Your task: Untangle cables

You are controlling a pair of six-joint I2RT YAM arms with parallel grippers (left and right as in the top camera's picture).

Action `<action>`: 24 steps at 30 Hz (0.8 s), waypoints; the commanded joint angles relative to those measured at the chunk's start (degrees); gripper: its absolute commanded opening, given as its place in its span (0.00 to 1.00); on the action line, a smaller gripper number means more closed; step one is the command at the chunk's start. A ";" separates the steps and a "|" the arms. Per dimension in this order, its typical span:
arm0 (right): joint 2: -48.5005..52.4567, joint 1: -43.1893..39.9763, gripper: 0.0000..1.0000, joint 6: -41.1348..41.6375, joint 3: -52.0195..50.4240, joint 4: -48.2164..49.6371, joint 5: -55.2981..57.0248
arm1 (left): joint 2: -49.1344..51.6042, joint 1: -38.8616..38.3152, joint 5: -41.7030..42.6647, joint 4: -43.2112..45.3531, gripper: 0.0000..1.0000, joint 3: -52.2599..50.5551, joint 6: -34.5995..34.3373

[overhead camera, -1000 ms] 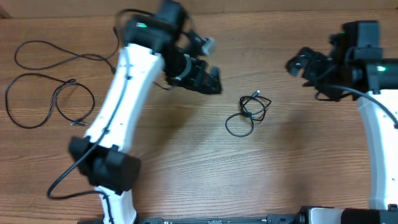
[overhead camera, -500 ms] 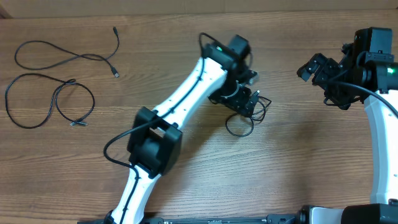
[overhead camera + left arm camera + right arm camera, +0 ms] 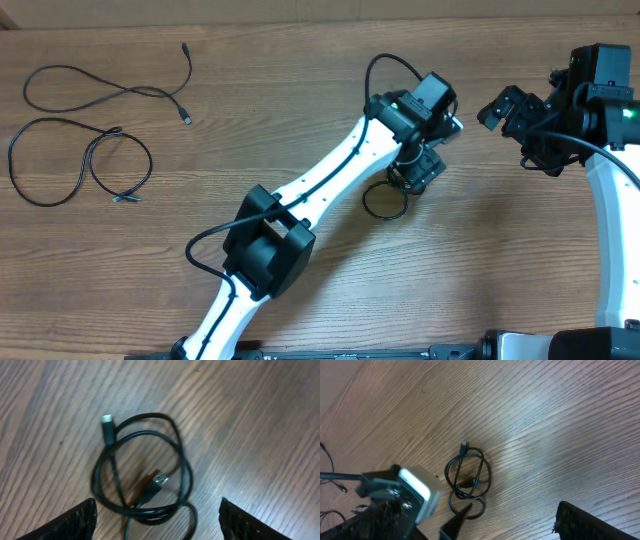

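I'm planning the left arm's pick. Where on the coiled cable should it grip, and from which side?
Probably the small plug end, from straight above: it juts free from the coiled cable, while the flat plug lies inside the overlapping loops.

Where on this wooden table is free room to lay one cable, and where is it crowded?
Bare wooden table lies between the white left arm and right arm, and below the two loose black cables. Crowded: around the coiled black cable under the left gripper.

Wooden table (image 3: 500, 260): tangled black cable coil (image 3: 159, 481) mid-table; wavy cable (image 3: 130, 92) and looped cable (image 3: 12, 155) far left.
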 commanded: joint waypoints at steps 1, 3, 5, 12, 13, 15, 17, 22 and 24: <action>0.07 -0.02 1.00 0.02 -0.42 0.42 -0.20 | -0.13 -0.50 -0.76 0.20 0.76 0.20 1.60; 0.07 -0.35 1.00 0.07 -0.42 0.68 -0.22 | -0.13 -0.50 1.18 0.17 0.75 0.09 1.62; 0.07 -0.92 1.00 0.07 -0.42 1.05 -0.22 | -0.13 -0.50 2.97 0.28 0.75 -0.28 1.62; 0.07 -4.61 1.00 0.04 -0.42 0.39 -0.28 | -0.11 -0.50 2.10 4.15 0.75 -4.59 1.64; 0.07 -5.01 1.00 0.04 -0.42 0.15 -0.37 | -0.11 -0.50 2.10 4.96 0.75 -5.46 1.64; 0.07 -5.62 1.00 0.02 -0.42 -0.28 -0.90 | -0.11 -0.52 2.12 6.47 0.75 -7.30 1.64; 0.07 -5.86 1.00 -0.02 -0.42 -0.52 -0.90 | -0.11 -0.52 2.10 7.50 0.73 -8.41 1.64; 0.07 -5.84 1.00 -0.15 -0.42 -0.59 -0.94 | -0.11 -0.50 2.10 8.94 0.59 -9.51 1.64; 0.07 -5.84 1.00 -0.15 -0.42 -0.96 -0.92 | -0.11 -0.52 2.10 9.01 0.49 -9.51 1.64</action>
